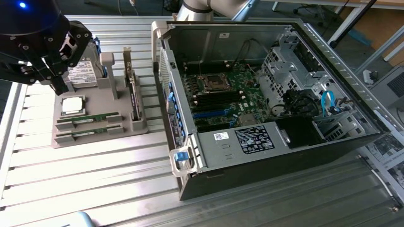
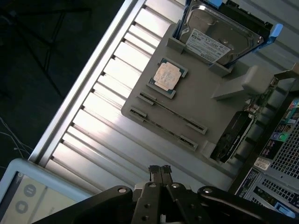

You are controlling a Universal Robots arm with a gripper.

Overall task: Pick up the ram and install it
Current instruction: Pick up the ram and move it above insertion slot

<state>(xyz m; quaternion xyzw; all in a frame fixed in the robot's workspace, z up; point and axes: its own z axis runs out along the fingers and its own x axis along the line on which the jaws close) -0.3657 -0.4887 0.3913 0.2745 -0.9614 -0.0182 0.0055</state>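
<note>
Two ram sticks (image 1: 88, 118) stand on edge in the slots of a grey holder (image 1: 101, 137) on the slatted table. From the wrist they appear as thin dark lines (image 2: 171, 111) across the holder (image 2: 205, 93). My black gripper (image 1: 61, 89) hangs above the holder's far corner at the exterior view's left, near the processor chip (image 1: 73, 105). The gripper (image 2: 160, 170) is shut with nothing between its fingers, and it hovers clear of the ram. The open computer case (image 1: 265, 156) lies at the exterior view's right, its motherboard memory slots (image 1: 218, 98) exposed.
The holder also carries a hard drive (image 2: 212, 39), the processor chip (image 2: 167, 77) and an upright expansion card (image 1: 133, 94). A tablet (image 2: 23, 196) lies at the table's edge. Slatted table top (image 1: 94, 179) stretches in front of the holder.
</note>
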